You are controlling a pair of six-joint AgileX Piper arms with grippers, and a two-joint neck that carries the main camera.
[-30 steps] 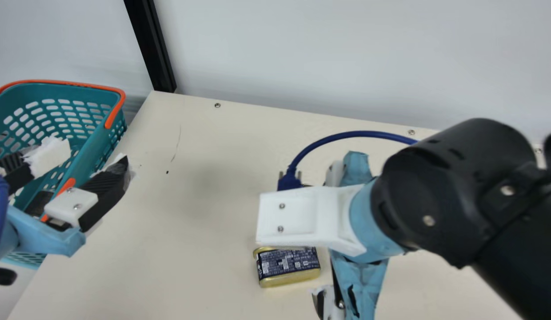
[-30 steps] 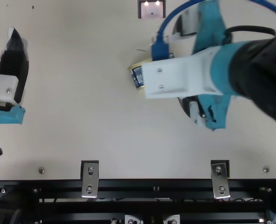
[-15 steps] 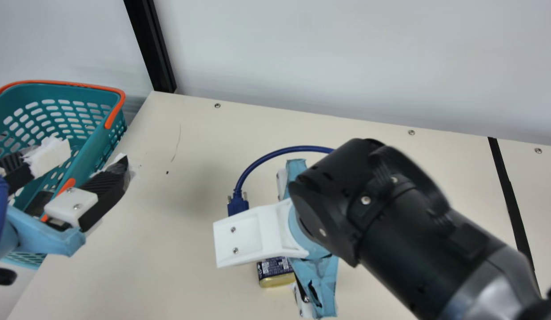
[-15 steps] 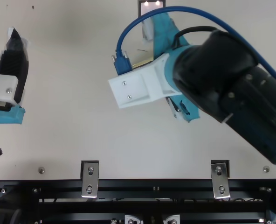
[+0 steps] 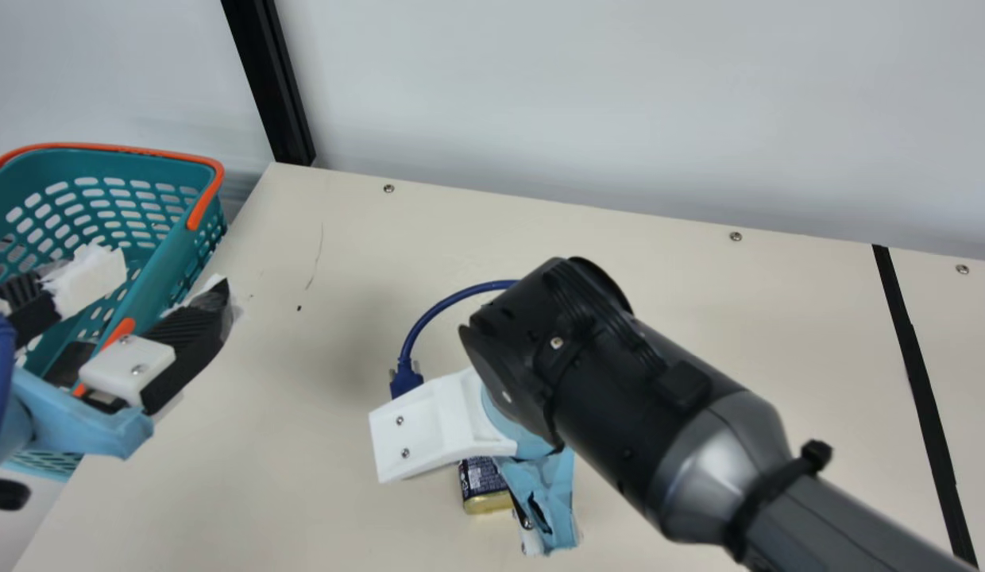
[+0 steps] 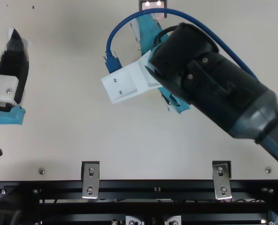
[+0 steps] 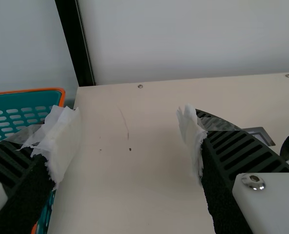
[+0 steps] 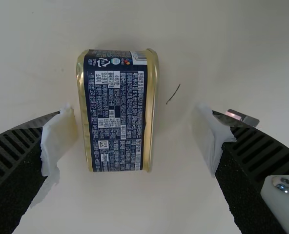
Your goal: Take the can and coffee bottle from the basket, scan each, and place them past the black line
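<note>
Above the table, my right gripper (image 5: 544,500) hangs over the navy and gold can (image 5: 483,485), which the wrist mount partly covers. In the right wrist view the can (image 8: 117,112) lies on the table between the spread fingers of my right gripper (image 8: 137,141), closer to one finger, with gaps on both sides. My left gripper (image 5: 155,286) stands open beside and partly over the teal basket (image 5: 155,155); nothing is between its fingers in the left wrist view, where my left gripper (image 7: 130,146) faces bare table. The black line (image 5: 921,389) crosses the table at the main view's right.
A small scanner window with lights (image 6: 153,5) sits in the table at the top view's upper edge. The right arm and its blue cable (image 6: 195,16) stretch over the table's middle and right. A black post (image 5: 270,79) rises behind the table's far left corner.
The right arm has swung left across the table in the main view, bringing its gripper over the can and uncovering the black line. My left gripper has stayed where it was.
</note>
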